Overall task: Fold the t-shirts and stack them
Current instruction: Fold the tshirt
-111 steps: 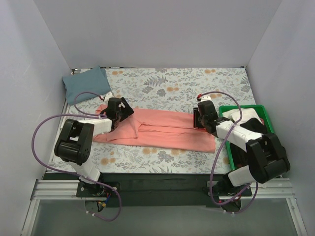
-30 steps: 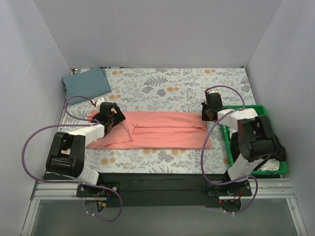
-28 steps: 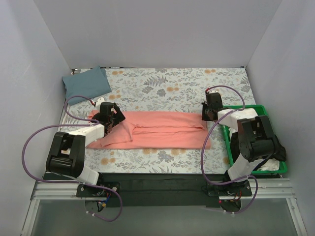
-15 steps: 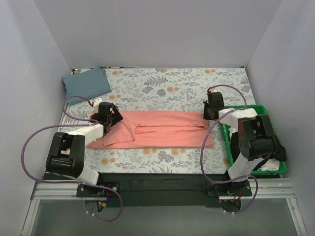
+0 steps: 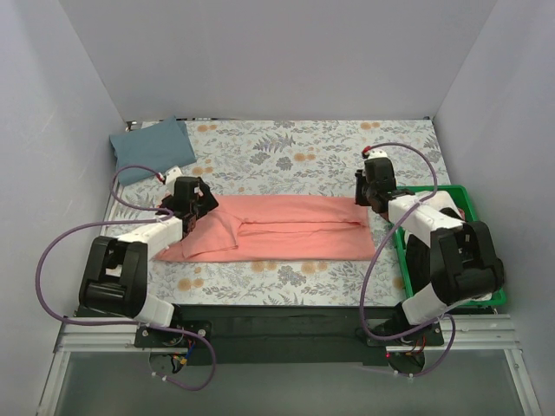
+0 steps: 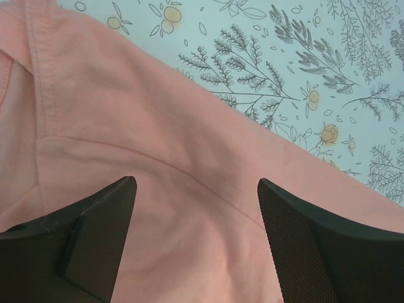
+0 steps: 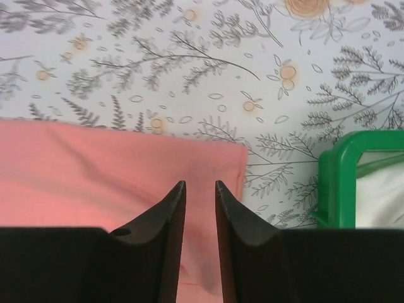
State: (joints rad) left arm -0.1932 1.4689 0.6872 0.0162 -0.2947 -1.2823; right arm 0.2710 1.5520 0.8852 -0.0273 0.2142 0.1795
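Note:
The coral-pink t-shirt point(image 5: 295, 230) lies on the floral cloth as a long folded strip running left to right. My left gripper point(image 5: 195, 211) hovers over its left end. In the left wrist view the left gripper point(image 6: 196, 180) is wide open and empty, with the flat shirt point(image 6: 158, 126) beneath. My right gripper point(image 5: 366, 199) is over the shirt's far right corner. In the right wrist view the right gripper point(image 7: 200, 184) has its jaws a narrow gap apart, with the shirt point(image 7: 95, 170) lying under them. The slate blue-grey t-shirt point(image 5: 152, 147) lies folded at the back left.
The grey floral-print cloth point(image 5: 286, 152) covers the table. A green plastic bin point(image 5: 425, 189) stands at the right, close to the right arm. Its rim also shows in the right wrist view point(image 7: 331, 183), with something white inside. Walls enclose three sides.
The pink shirt has gone from a slightly skewed strip to a straighter one. The right gripper has moved toward the back, the left one leftward.

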